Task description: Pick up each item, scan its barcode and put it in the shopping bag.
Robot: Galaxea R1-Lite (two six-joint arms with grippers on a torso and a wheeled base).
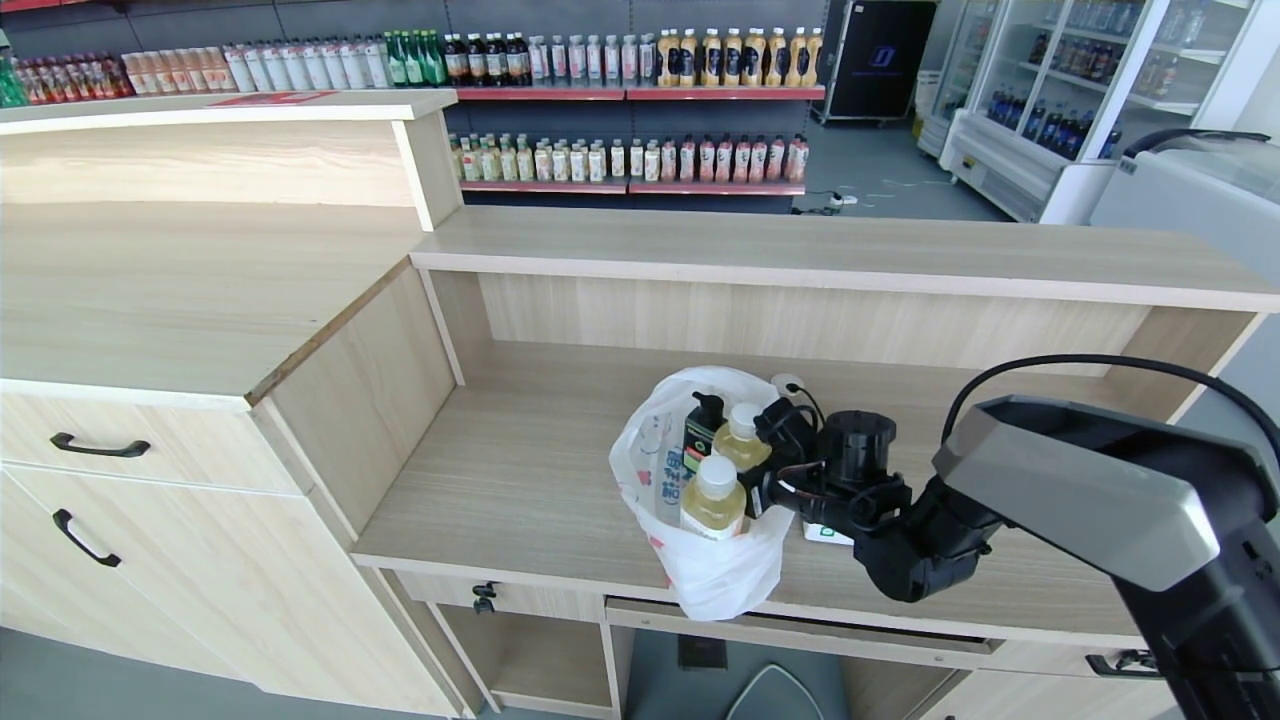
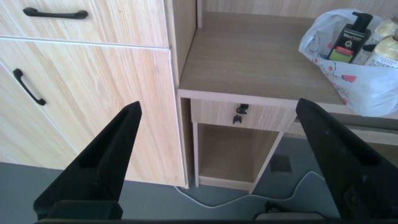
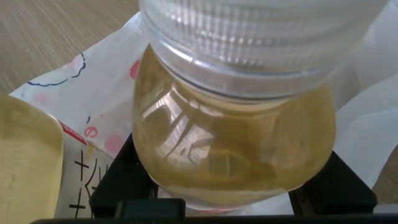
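while the thin white plastic shopping bag (image 1: 712,578) sits open near the front edge of the pale wooden counter (image 1: 520,470), its lower side sagging over that edge, three things stand upright inside it: a dark pump bottle with a green label (image 1: 702,432) and two clear plastic bottles of yellow drink with white caps, the front yellow bottle (image 1: 714,497) and the rear yellow bottle (image 1: 742,437). the right gripper (image 1: 765,488) is at the bag's right side, right up against these bottles. in the right wrist view its black fingers (image 3: 118,186) sit against both sides of a yellow bottle's rounded shoulder (image 3: 236,143), pinching it below the ribbed cap, with bag plastic underneath and part of another yellow bottle just beside it. whether the pinched one is the front or the rear bottle i cannot tell. a small white packet with a green mark (image 1: 826,534) lies on the counter under the right arm, just beside the bag.

the left gripper (image 2: 217,162) hangs low beside the counter, above the grey floor, its two black fingers (image 2: 99,162) spread wide apart with nothing between them. it faces the light wood drawer fronts with black handles (image 2: 55,13), well apart from the bag.
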